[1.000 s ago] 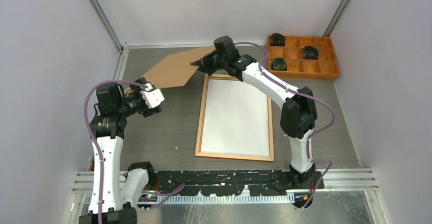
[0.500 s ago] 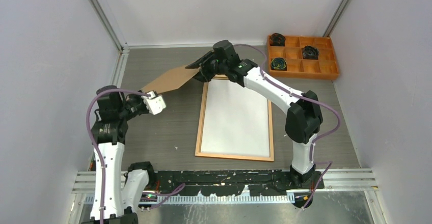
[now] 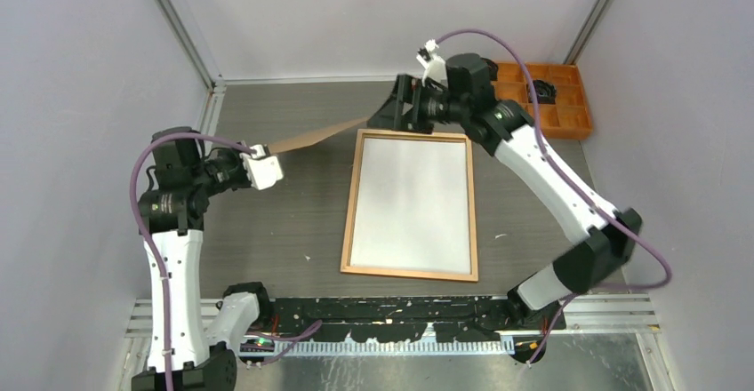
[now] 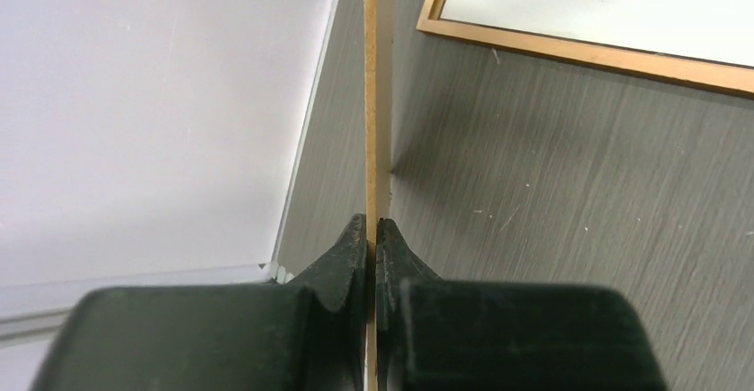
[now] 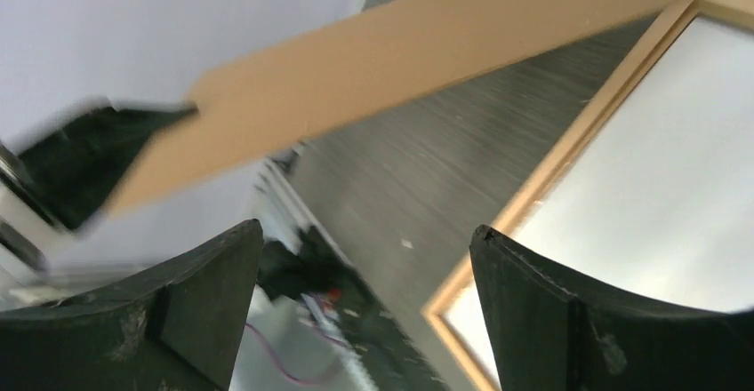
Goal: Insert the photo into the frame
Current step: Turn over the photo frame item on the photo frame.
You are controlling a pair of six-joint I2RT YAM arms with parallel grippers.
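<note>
The frame [image 3: 351, 204] lies flat near the middle of the table [image 3: 293, 231], its long sides running from the near edge toward the far edge. A plain white sheet [image 3: 413, 200] fills it. No printed side shows anywhere, so whether that white is the photo face down cannot be told.

The backing board [image 3: 324, 131] is seen almost edge-on from above, a thin tan sliver slanting from the left side toward the frame's far left corner. In the left wrist view it is only a narrow line. Whether its lower edge touches the table is unclear.

The left gripper [image 4: 372, 235] is clenched on the board's near end, fingers pressed flat to either face. The right gripper [image 5: 360, 240] is released, jaws spread wide, with the blurred board lying beyond the fingertips rather than between them (from above the two look close, contact not readable).

The right arm covers part of the orange tray [image 3: 569, 120] in the far right corner; its contents are dark and too small to name.

Bare grey table shows along both long sides of the frame and between its near edge and the arm bases.
</note>
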